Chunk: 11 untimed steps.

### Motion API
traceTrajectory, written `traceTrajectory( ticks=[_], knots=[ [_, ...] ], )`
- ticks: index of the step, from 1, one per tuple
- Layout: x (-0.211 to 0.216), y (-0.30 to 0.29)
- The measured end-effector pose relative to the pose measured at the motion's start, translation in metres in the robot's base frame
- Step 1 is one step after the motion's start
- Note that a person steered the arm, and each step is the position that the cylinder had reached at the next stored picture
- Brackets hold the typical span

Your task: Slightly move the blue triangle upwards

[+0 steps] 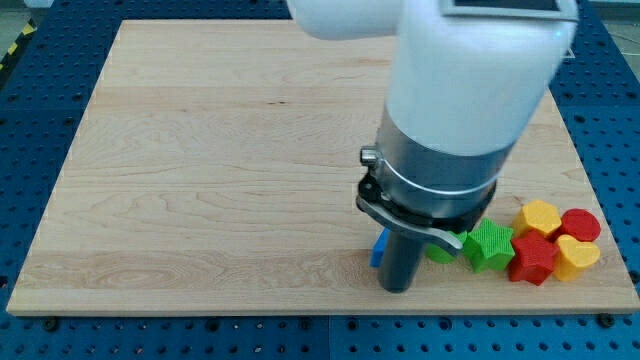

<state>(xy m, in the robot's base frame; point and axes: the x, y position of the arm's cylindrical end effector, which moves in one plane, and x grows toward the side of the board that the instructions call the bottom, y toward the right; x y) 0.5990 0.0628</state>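
Blue triangle [379, 248] sits near the board's [200, 180] bottom edge, mostly hidden behind my rod, touching its left side. My tip [399, 288] rests just below-right of it. I carry no jaws. Green [489, 245], red [532, 258] and yellow [539, 216] blocks cluster rightward.

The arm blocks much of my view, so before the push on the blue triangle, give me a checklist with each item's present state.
1. Blue triangle in sight: ok, only a sliver shows beside the arm.
2. My tip below the triangle for an upward push: ok, its end is just below-right of it.
3. Board above the triangle free of blocks: ok.
4. Green block apart from the triangle: ok, it lies toward the view's right.
5. Red block and yellow block out of the path: ok.
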Motion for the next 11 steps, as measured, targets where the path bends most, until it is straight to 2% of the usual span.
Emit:
traceTrajectory(
  ticks=[1, 2, 5, 11],
  knots=[
    [-0.001, 0.001],
    [0.020, 0.014],
    [-0.015, -0.009],
    [-0.030, -0.049]
  ],
)
